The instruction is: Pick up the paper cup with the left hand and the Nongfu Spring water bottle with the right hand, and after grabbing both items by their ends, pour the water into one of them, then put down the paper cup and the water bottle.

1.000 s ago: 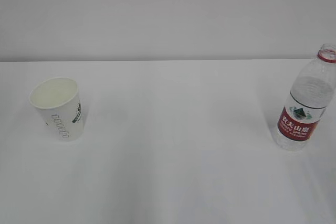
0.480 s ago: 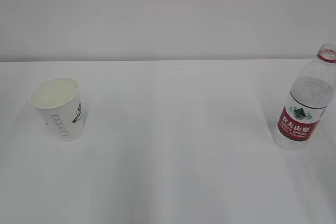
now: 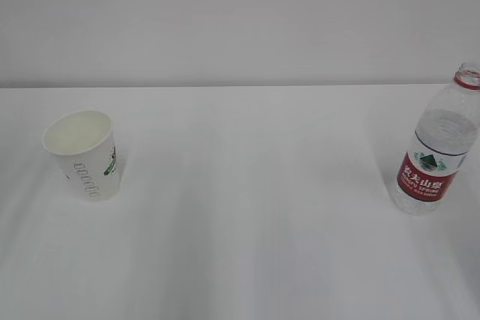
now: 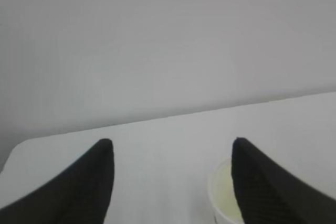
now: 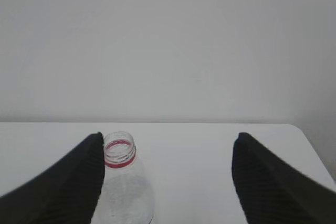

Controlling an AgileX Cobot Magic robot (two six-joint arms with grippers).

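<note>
A small white tapered paper cup [image 3: 82, 154] with green-grey lettering stands upright on a plain white table [image 3: 247, 207], well to the left of a clear ribbed plastic water bottle [image 3: 436, 144] with a red label and red neck ring (its cap is off). The black left gripper [image 4: 170, 148] hangs with jaws spread wide, holding nothing, the cup's cream rim partly behind its right-hand finger. The black right gripper [image 5: 167, 141] is likewise spread and empty, the bottle's open neck just beside its left-hand finger.
</note>
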